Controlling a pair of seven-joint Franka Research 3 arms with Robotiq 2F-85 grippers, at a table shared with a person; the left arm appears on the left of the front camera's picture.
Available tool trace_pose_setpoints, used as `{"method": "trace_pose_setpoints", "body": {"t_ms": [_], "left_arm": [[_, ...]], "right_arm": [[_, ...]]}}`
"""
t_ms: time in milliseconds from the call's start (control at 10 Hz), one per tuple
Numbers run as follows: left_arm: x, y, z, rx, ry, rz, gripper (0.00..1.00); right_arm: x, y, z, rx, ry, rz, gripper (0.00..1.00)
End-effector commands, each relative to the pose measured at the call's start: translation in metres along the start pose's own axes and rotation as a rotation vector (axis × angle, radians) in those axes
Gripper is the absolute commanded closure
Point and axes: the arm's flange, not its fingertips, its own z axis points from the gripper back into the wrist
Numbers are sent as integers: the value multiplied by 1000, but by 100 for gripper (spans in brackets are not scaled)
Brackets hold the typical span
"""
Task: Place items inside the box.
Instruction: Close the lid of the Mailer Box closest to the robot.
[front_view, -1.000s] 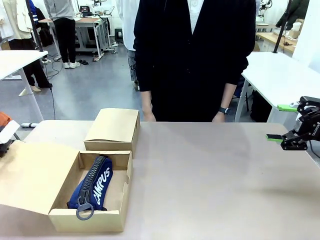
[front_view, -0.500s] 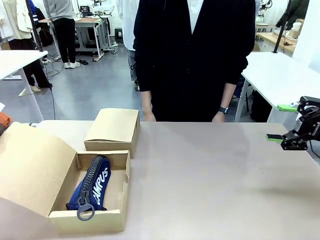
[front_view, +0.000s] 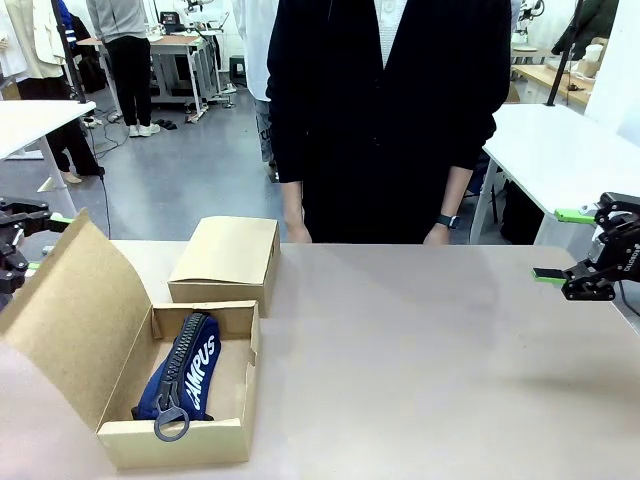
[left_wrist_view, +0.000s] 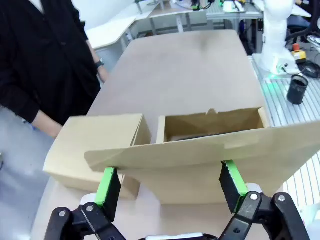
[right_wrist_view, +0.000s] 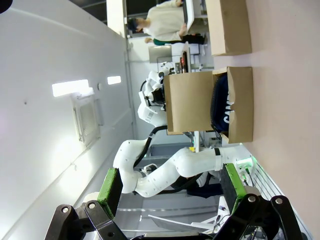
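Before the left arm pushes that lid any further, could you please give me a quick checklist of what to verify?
1. Navy blue zip pouch lies fully inside the open brown cardboard box: not ok, its zipper ring hangs over the near wall.
2. Hinged cardboard lid raised past flat, tilted, not closed: ok.
3. Left hand open, green pads behind the lid edge: ok.
4. Right hand open, holding nothing, apart from the box: ok.
5. Person's hands at the far table edge, away from the box: ok.
6. Closed smaller cardboard box touching the open box: cannot tell.
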Motion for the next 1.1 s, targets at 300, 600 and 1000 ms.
{"method": "trace_pose_setpoints", "body": {"t_ms": [300,600,1000], "left_arm": [[4,-82,-95,-216,-60,7,0],[-27,-111,-140,-345,107,-13,0],[-56,-129,-170,-429,252,-7,0]], "right_arm": [[-4,3,1,-7,8,-14,0],[-4,3,1,-7,8,-14,0],[-4,3,1,-7,8,-14,0]]}}
